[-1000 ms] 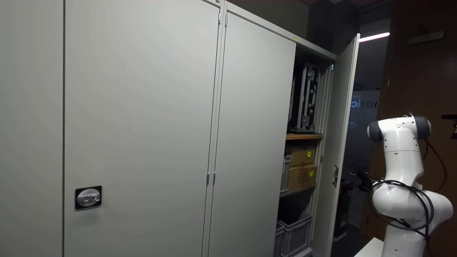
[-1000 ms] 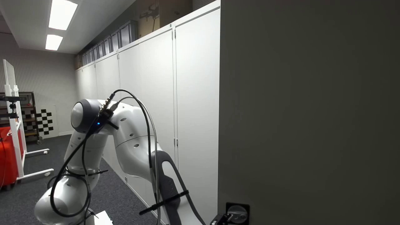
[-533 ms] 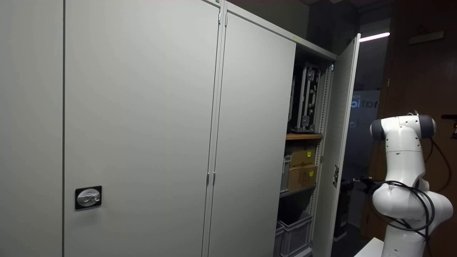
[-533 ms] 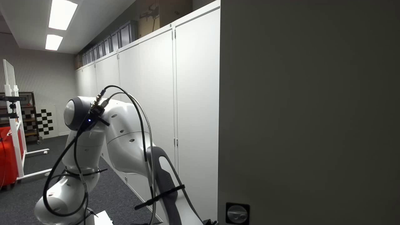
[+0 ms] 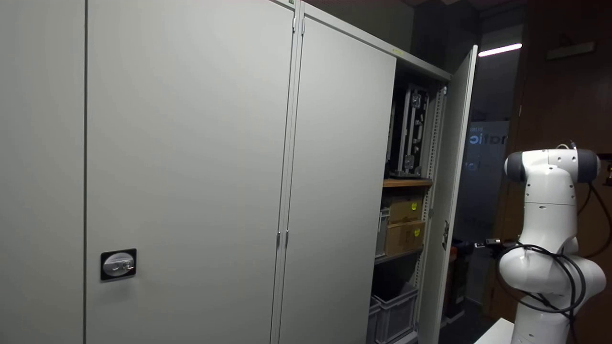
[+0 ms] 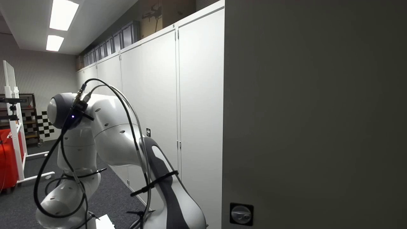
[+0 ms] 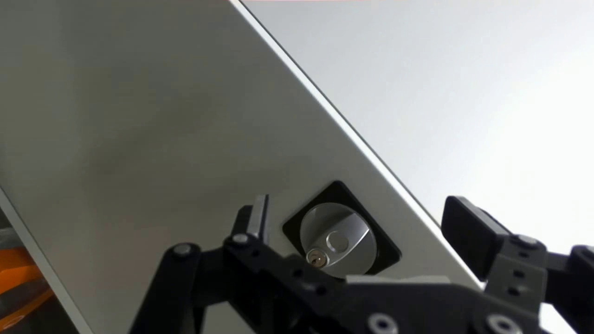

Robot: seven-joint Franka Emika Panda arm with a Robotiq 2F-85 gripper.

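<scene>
Where the wrist view was largely taken up by a grey cabinet door (image 7: 162,116), the gripper (image 7: 357,208) was seen spread wide, nothing being held or touched. Between its fingers (image 7: 468,232), as sighted from the wrist, one turn lock (image 7: 341,239) was framed — silver disc, black square plate — set close to the door's pale edge. A white surface (image 7: 510,93) was shown beyond that edge; an orange object (image 7: 18,273), only partly shown, was noted in the lower corner.

In an exterior view, the door was found swung out from its cabinet (image 5: 342,143), with the gripper seen near it but apart and the white arm (image 5: 545,210) shown farther off. Itemised inside: one wooden shelf (image 5: 407,183); one metal-framed item (image 5: 409,138) standing on it; two stacked cardboard boxes (image 5: 405,237); grey crates (image 5: 399,310) below them. A similar lock (image 5: 118,264) was fitted to a closed door (image 5: 191,143).

In an exterior view, the door's dark outer face was presented, its lock low in view, and the arm was seen bent beside it. Also listed: a row of white cabinets (image 6: 152,82); grey bins (image 6: 128,35) set along their top, a cardboard box (image 6: 151,25) next to them; a red object (image 6: 7,162) by a white stand (image 6: 17,152); a checkerboard panel (image 6: 46,125); two ceiling lights (image 6: 63,14).
</scene>
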